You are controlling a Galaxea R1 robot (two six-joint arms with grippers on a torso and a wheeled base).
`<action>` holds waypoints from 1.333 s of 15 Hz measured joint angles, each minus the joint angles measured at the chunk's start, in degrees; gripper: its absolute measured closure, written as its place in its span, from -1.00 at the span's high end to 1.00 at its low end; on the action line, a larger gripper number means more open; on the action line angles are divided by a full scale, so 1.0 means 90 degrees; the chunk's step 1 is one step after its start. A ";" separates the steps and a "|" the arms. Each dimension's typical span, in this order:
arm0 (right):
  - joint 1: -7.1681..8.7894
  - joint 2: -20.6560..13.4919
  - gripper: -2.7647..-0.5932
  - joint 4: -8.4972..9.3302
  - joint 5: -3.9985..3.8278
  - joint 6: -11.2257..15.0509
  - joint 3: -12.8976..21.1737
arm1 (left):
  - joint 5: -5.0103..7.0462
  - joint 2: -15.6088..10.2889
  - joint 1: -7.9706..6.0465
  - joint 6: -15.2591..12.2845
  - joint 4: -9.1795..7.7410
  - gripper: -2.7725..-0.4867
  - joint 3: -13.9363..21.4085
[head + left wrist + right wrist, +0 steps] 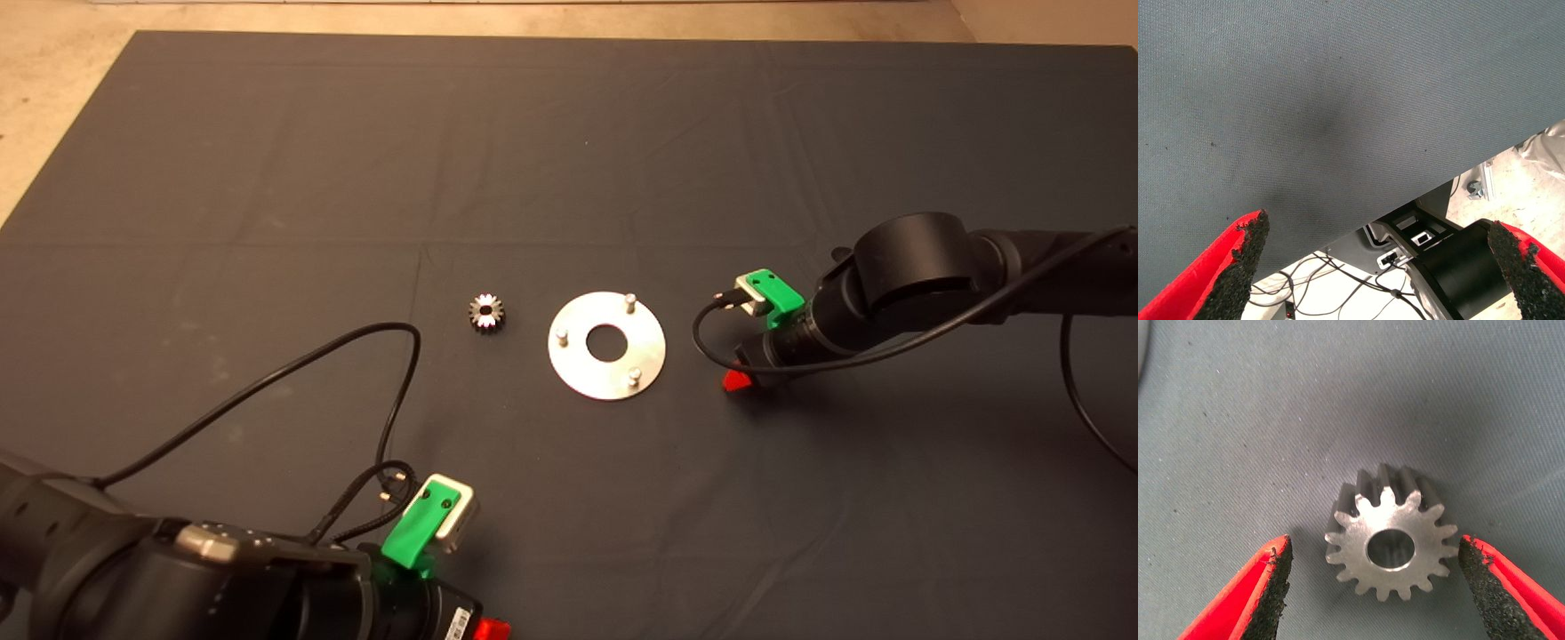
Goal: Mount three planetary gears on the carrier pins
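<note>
Hovering low over the mat (267, 160), my right gripper (1371, 587) sat just to the right of the disc (582, 378), its fingers (1268, 583) spread wide with a gear (1390, 537) lying flat between the pads, a gap of bare mat on one side and the other pad up against its teeth. From above, only a red fingertip showed under the wrist at that spot; the gear itself was hidden there. A second gear (486, 313) lay on the mat just left of the disc, apart from its rim. The three carrier pins (629, 302) stood bare around the central hole. I could find no third gear in any view.

My left gripper (1375, 267) waited at the lower left edge of the mat, also spread wide, holding nothing; its wrist view looked past the mat's near edge to cables and floor beyond. Its cable looped across the mat toward the loose gear without reaching it. The far half of the mat lay open out to its edges.
</note>
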 joint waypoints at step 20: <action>-0.0003 -0.0005 -0.61 0.0000 -0.0034 -0.0004 -0.0043 | -0.0001 0.0012 -0.0003 -0.0003 0.0003 0.64 0.0002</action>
